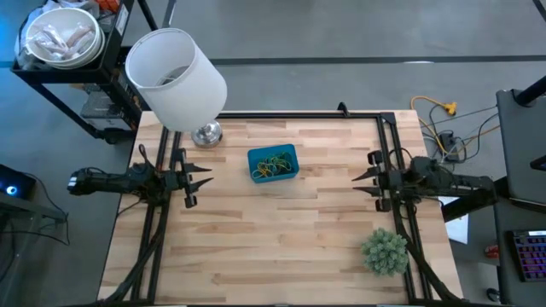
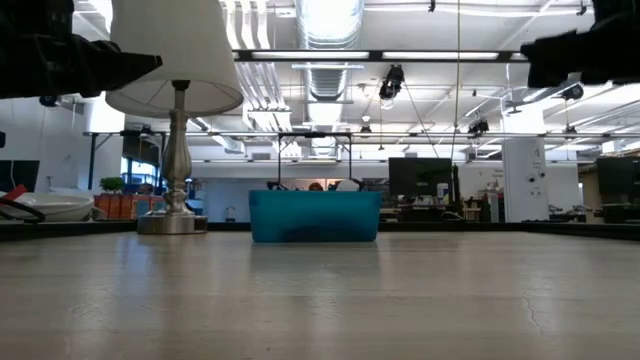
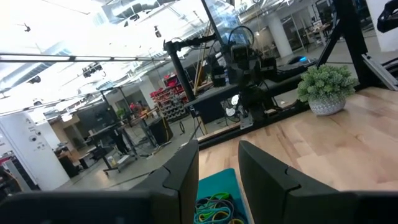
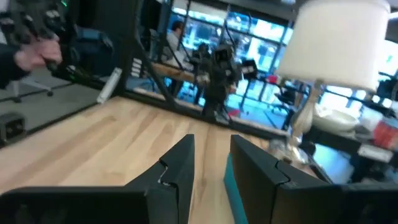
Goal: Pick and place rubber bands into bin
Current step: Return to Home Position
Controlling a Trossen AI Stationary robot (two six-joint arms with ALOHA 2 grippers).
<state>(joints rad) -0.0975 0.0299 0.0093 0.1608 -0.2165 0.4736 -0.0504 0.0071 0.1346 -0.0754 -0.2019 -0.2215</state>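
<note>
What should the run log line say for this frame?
left gripper: open, empty, left of bin | right gripper: open, empty, right of bin | rubber bands: heaped inside bin

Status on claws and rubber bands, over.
Left claw open, empty, parked left. Right claw open, empty, still moving, at right. Rubber bands piled in blue bin. Lamp, plant apart from it.

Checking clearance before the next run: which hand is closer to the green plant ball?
The right hand, on the table's right side, where the plant ball also stands. The left hand is across the table, near the lamp.
</note>
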